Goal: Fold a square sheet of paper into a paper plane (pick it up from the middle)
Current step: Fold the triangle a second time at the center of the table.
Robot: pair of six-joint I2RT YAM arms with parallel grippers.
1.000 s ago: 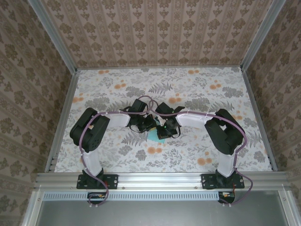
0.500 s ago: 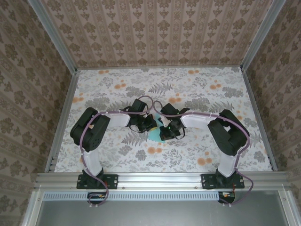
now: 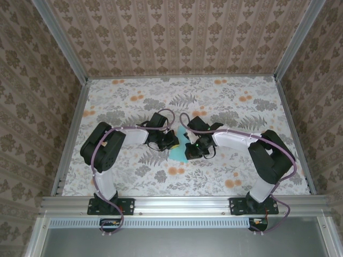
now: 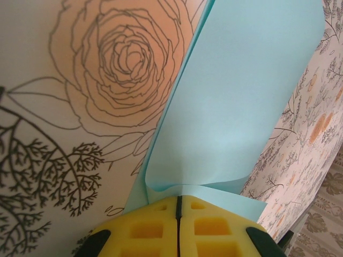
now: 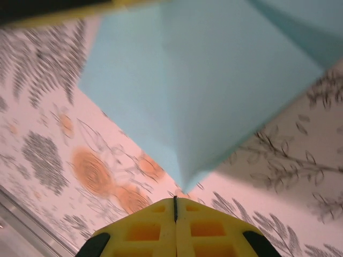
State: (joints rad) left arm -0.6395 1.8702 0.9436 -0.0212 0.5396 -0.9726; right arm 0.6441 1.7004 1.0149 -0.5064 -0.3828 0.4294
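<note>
— Left gripper (image 4: 178, 199)?
— Pads pressed together, pinching the near edge of the square sheet of paper (image 4: 236, 107), which curls above the floral tabletop (image 4: 80, 80).
— Right gripper (image 5: 174, 199)?
— Closed too. The sheet's corner ends at its tips; any hold is unclear. From above, both grippers cover most of the sheet.

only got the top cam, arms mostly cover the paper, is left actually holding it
Observer: Left wrist view: the left gripper is shut, pinching an edge of the square sheet of paper.
Operator: flat on the table
Observer: No, it curls up off the tabletop.
Operator: and right
Observer: The right gripper is shut, with a creased corner of the sheet pointing at its tips; I can't tell if they touch.
</note>
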